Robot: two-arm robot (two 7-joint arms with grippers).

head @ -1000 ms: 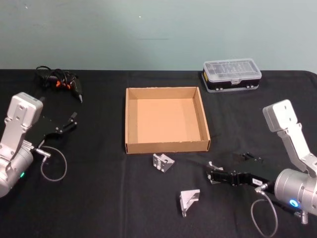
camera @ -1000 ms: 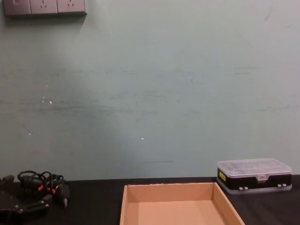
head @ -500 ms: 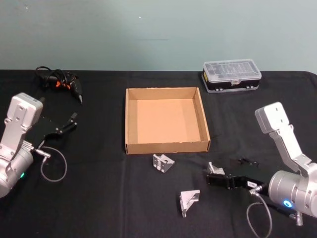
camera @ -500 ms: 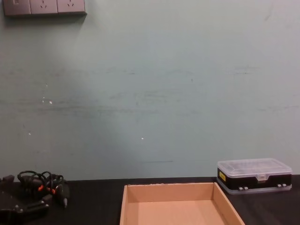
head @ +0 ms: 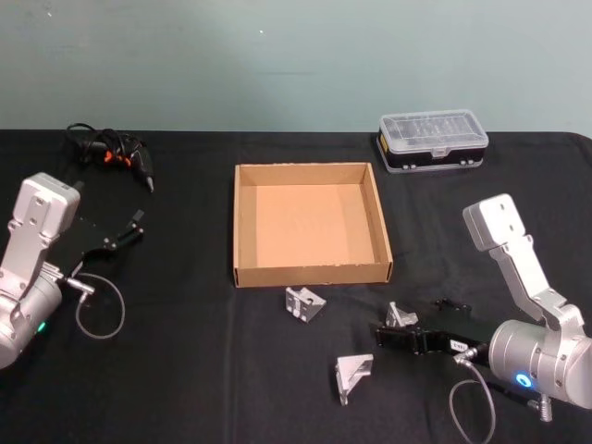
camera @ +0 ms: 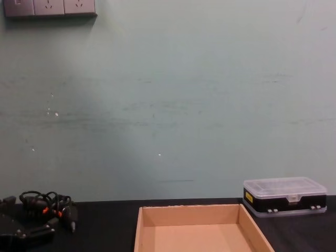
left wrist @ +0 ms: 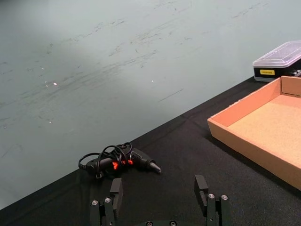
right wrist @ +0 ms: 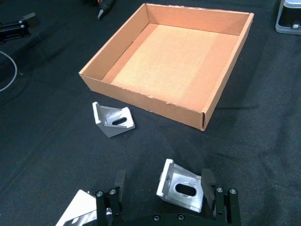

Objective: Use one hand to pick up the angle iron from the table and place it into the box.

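Three silver angle irons lie on the black table (head: 185,370) in front of the tan box (head: 310,274). One angle iron (head: 400,314) (right wrist: 183,190) sits between the fingers of my right gripper (head: 408,318) (right wrist: 163,181), which is open and low over the table; the iron is close to one finger (right wrist: 207,181). A second angle iron (head: 304,302) (right wrist: 114,120) lies nearer the box front. The third (head: 354,374) (right wrist: 77,214) is closest to me. My left gripper (head: 125,231) (left wrist: 159,188) rests open at the far left.
A clear-lidded plastic case (head: 432,141) (camera: 285,196) stands behind the box to the right. A black tool with a coiled cable (head: 111,153) (left wrist: 117,161) lies at the back left. Cable loops hang at both wrists.
My right arm has slid left and toward me, bringing its open fingers around the right-hand angle iron. The left arm and the other irons have not moved.
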